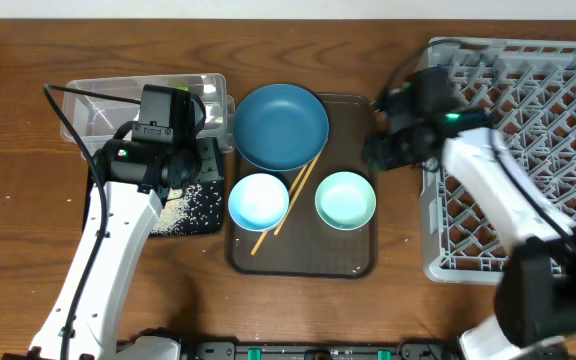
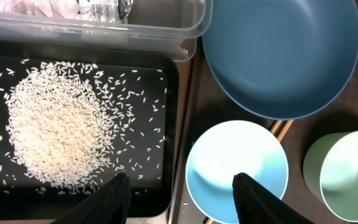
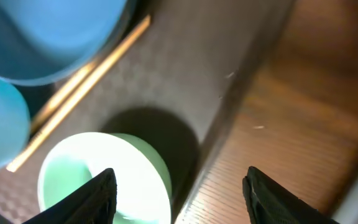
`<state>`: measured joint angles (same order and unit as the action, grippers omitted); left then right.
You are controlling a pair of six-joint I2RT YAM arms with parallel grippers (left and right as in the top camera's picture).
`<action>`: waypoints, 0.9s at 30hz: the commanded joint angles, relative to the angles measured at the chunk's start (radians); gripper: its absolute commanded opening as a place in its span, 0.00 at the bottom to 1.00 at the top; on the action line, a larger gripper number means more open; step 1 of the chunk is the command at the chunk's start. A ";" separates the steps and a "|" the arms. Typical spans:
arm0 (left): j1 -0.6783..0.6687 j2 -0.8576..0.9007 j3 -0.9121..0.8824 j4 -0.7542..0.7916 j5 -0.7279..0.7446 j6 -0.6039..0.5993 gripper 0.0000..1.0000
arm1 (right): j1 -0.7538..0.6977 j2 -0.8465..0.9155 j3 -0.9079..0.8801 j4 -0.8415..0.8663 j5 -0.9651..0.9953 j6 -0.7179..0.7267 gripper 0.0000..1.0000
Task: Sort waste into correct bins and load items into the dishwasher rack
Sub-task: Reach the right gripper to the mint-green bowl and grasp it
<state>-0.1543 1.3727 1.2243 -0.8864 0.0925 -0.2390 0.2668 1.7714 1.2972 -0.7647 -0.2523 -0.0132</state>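
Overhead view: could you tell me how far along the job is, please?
Done: rice in the black tray, crumpled waste in the clear tub. In hand: nothing; left gripper and right gripper hang open. Left: mint-green bowl, white bowl, blue dish and chopsticks on the brown tray; dishwasher rack shows a pale item at its right edge.

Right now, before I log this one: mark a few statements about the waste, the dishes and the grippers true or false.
1. The rice lies in the black tray. True.
2. The chopsticks are in the dishwasher rack. False: they lie on the brown tray, between the two bowls.
3. The left gripper grips the white bowl. False: it is open and holds nothing.
4. The mint-green bowl stands upright on the brown tray. True.
5. The blue dish sits in the clear tub. False: it is on the brown tray.
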 commanded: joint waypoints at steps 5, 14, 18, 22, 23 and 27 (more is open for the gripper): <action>0.001 -0.001 -0.003 -0.002 -0.023 -0.010 0.56 | 0.062 0.126 0.012 -0.033 0.024 -0.005 0.41; 0.001 -0.001 -0.003 -0.002 -0.023 -0.010 0.57 | 0.066 0.137 0.012 -0.041 0.048 -0.003 0.05; 0.001 -0.001 -0.003 -0.002 -0.023 -0.010 0.57 | 0.065 0.137 0.012 -0.052 0.066 -0.003 0.01; 0.001 -0.001 -0.003 -0.002 -0.023 -0.010 0.57 | 0.056 0.123 0.033 -0.065 0.086 -0.002 0.01; 0.001 -0.001 -0.003 -0.002 -0.023 -0.010 0.57 | 0.047 0.114 0.045 -0.074 0.088 -0.003 0.01; 0.001 -0.001 -0.003 -0.002 -0.023 -0.010 0.57 | -0.014 0.042 0.121 -0.104 0.162 -0.003 0.01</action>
<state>-0.1543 1.3727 1.2236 -0.8864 0.0895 -0.2390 0.3019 1.8957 1.3445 -0.8684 -0.1665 -0.0120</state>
